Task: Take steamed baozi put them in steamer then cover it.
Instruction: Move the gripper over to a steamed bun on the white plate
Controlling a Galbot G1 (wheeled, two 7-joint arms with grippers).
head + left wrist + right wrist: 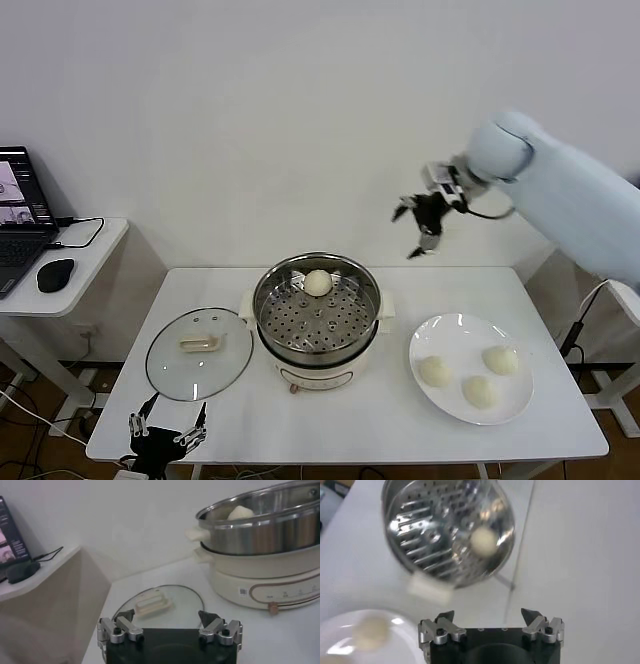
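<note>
the right gripper (422,228) hangs jaws wide, empty, up to the right of the steamer (372,300); grabbing the next baozi (435,371) off-centre could squash it.

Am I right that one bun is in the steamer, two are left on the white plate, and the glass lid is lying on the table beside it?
Not quite. The head view shows three buns left on the white plate, not two. The rest holds: one bun sits in the steamer, and the glass lid lies on the table beside it.
</note>
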